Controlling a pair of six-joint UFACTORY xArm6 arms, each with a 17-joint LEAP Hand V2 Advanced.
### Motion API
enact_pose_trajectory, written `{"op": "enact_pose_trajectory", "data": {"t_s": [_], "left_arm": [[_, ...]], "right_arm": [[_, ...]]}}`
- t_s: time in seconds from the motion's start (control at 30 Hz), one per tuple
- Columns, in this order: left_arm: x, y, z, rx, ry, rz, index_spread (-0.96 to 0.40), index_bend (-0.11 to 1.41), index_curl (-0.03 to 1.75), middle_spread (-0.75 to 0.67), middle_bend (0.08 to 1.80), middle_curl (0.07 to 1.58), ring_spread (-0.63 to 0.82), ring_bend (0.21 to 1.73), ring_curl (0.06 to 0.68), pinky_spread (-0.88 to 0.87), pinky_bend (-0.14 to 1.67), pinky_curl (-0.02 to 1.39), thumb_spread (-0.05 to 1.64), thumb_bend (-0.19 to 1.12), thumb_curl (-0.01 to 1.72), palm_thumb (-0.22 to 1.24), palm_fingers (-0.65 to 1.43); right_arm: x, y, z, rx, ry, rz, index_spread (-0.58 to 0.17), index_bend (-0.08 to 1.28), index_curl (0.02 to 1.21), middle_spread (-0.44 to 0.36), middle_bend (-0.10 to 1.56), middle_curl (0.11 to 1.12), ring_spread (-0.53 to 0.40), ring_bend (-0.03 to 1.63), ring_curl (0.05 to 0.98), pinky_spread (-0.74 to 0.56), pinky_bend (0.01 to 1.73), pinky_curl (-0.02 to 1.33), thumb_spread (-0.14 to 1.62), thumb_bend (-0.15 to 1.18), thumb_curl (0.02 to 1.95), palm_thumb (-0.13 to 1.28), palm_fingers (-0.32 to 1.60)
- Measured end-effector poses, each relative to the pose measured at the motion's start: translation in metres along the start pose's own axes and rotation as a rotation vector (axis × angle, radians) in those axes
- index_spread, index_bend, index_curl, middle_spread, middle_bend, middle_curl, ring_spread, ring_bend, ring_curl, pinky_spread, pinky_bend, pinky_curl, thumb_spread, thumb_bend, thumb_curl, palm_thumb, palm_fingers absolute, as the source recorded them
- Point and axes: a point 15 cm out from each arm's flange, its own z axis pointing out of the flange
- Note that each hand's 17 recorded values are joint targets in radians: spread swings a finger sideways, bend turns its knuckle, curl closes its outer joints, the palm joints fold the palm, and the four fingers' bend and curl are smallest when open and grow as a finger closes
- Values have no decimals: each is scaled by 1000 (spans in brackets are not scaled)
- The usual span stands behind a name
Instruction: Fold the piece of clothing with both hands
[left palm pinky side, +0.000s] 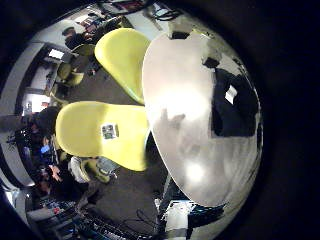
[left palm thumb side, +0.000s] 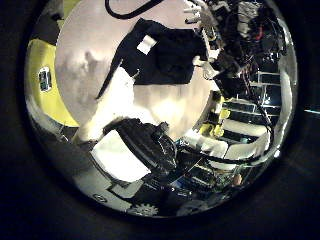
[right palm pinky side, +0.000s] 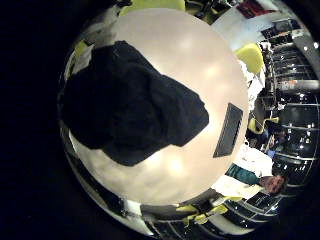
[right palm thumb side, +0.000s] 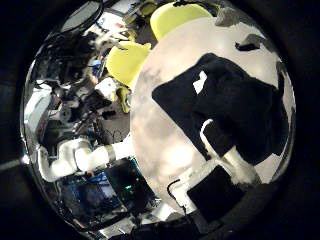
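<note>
The dark garment (right palm pinky side: 130, 100) lies flat on the round table (right palm pinky side: 200, 60), filling the centre-left of the right hand's palm view, so that hand looks nearer than the left hand, and whether either hand's fingers are open I cannot tell.

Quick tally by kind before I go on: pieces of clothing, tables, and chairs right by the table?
Piece of clothing: 1
Table: 1
Chairs beside the table: 2 (near chair, far chair)
Total: 4
</note>
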Motion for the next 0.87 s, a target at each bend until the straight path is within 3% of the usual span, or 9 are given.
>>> {"op": "enact_pose_trajectory", "data": {"t_s": [0.2, 0.37, 0.53, 0.67, 0.87], "left_arm": [[1, 3, 2, 0, 1, -4, -133, 190, 524, -111, 261, 540, -8, 642, 215, 127, 196, 368, 1353, -9, 340, 505, 410], [4, 2, 0, 1, 1, -4, -134, 191, 527, -116, 262, 542, -8, 642, 212, 126, 197, 365, 1354, -9, 343, 504, 410], [21, 0, -13, -3, -7, 13, -135, 192, 530, -113, 260, 543, -8, 642, 210, 126, 197, 363, 1349, -10, 345, 499, 412], [38, 2, -27, -28, -28, 11, -125, 180, 525, -101, 251, 543, 9, 647, 211, 136, 203, 365, 1296, -49, 307, 339, 388], [41, 8, -46, -43, -94, 14, -98, 163, 493, -58, 229, 533, 53, 666, 213, 178, 230, 371, 1163, -45, 254, 111, 343]], "right_arm": [[-19, -15, -42, 165, -160, -2, -392, 199, 428, -112, 420, 370, -117, 973, 397, 43, 914, 703, 1105, -18, 760, 801, 27], [-18, -7, -87, 227, -155, 5, -388, 202, 417, -115, 402, 361, -65, 872, 351, 190, 805, 635, 1098, -16, 750, 791, 41], [-8, 32, -96, 122, -129, 48, -378, 190, 401, -86, 391, 356, -3, 810, 320, 307, 724, 572, 1086, -14, 742, 796, 79], [37, 81, -102, 18, -61, 154, -368, 184, 389, -47, 376, 351, 58, 749, 293, 368, 652, 522, 1091, -38, 710, 730, 64], [62, 106, -104, -33, -9, 226, -338, 172, 366, 8, 337, 341, 143, 669, 257, 411, 570, 453, 1127, -36, 616, 548, 62]]}}
